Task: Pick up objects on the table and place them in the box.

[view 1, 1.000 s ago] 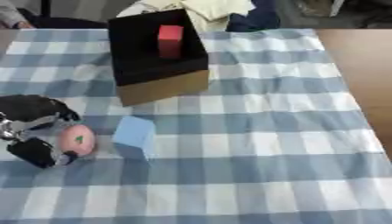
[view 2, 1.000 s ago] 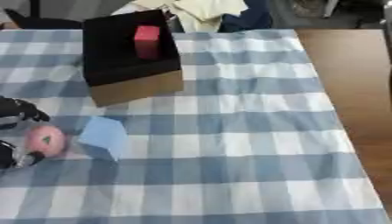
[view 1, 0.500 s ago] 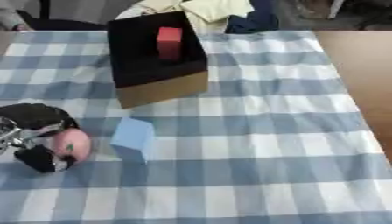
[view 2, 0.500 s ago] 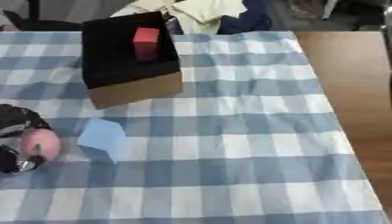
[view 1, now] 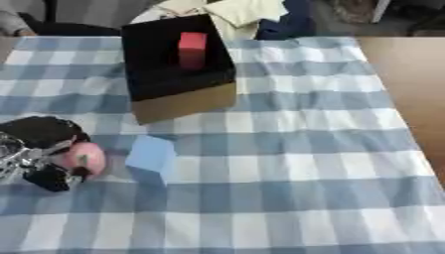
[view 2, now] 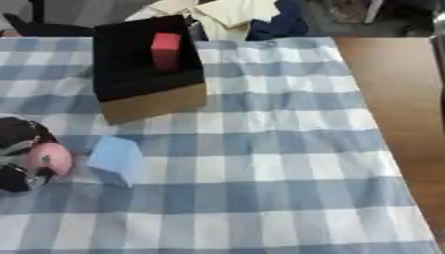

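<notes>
A pink round object (view 1: 85,158) lies at the left of the checked cloth, with my left hand (view 1: 39,154) curled round it from the left. Just right of it stands a light blue block (view 1: 151,155), apart from the hand. The box (view 1: 178,94), black inside with a brown front wall, sits at the upper middle and holds a red block (view 1: 192,47). A bit of my right hand shows at the right edge of the right eye view.
The blue-and-white checked cloth (view 1: 287,163) covers most of the table; bare brown wood (view 1: 408,74) shows at the right. Pale and dark clothes (view 1: 252,15) lie behind the box at the far edge.
The camera has shifted a little. My left hand has closed further round the pink object, which has moved slightly. The blue block and the box stay put.
</notes>
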